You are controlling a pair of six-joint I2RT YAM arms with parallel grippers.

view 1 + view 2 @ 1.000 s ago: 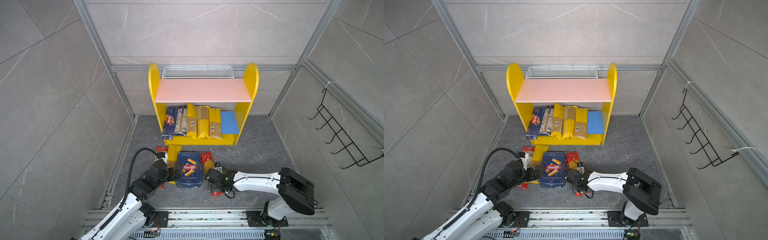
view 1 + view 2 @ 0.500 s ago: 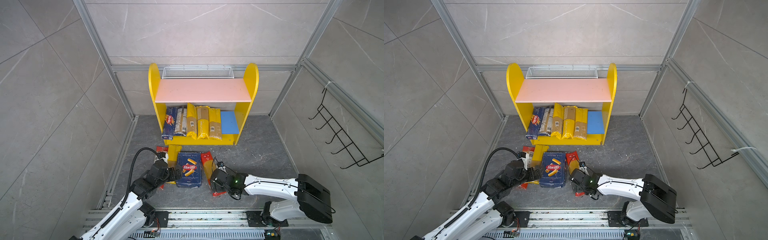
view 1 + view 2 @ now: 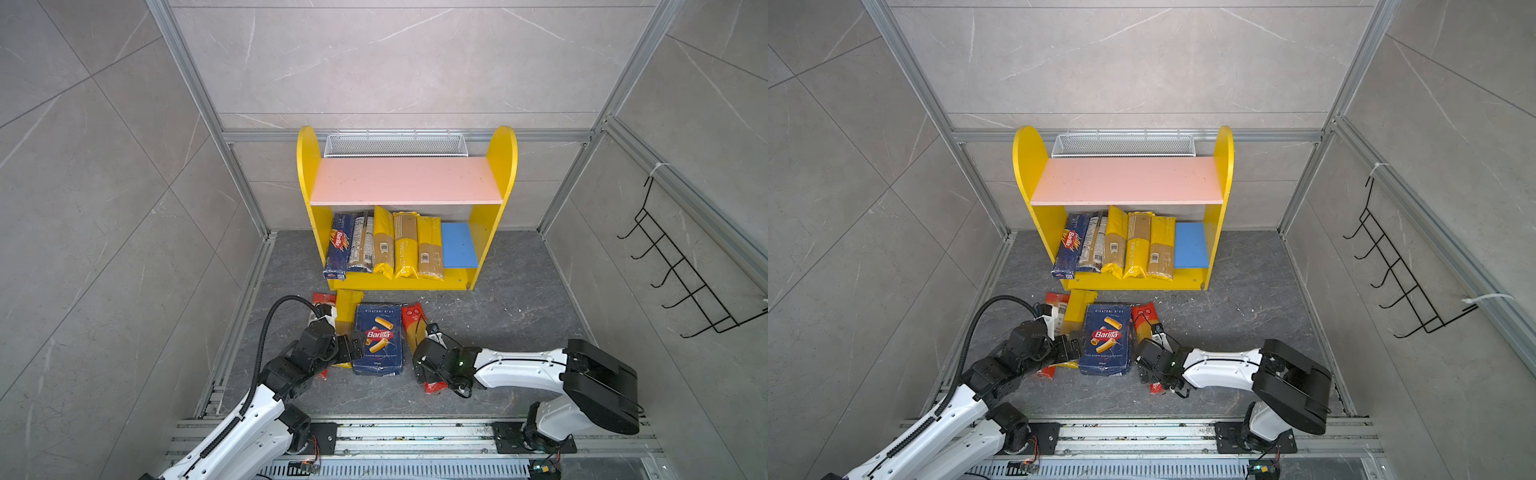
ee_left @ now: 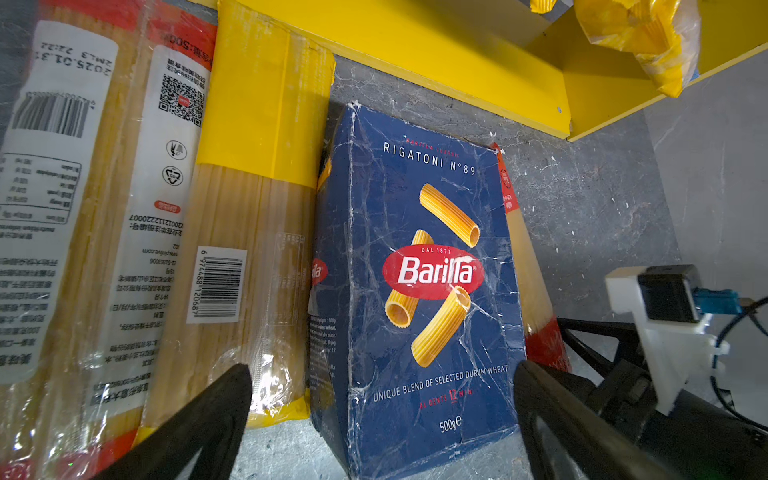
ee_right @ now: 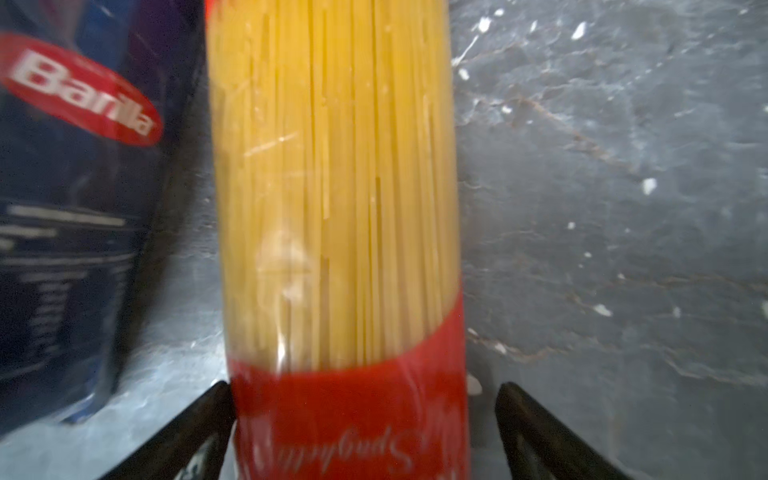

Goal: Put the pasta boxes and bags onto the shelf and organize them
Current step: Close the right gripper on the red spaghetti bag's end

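Pick-up step seemed in hand: the right end effector (image 5: 363,388) gaped astride the red-ended spaghetti bag (image 3: 413,324), which lay lower centre on the floor (image 3: 498,316) before the shelf (image 3: 405,178). Next it probably needed clenching, then lifting. The left end effector (image 4: 382,368) was also released.

Both top views look steeply down from high above the base rail (image 3: 415,432) at 6 o'clock, facing the shelf (image 3: 407,180) at 12 o'clock, and share nearly the whole floor (image 3: 519,299). The left wrist camera sits low and close, looking along the rigatoni pack (image 4: 424,282) toward the shelf's foot. The right wrist camera sits closer still, blurred, over the red-ended spaghetti bag (image 5: 340,208); both wrist views share that pack and bag.
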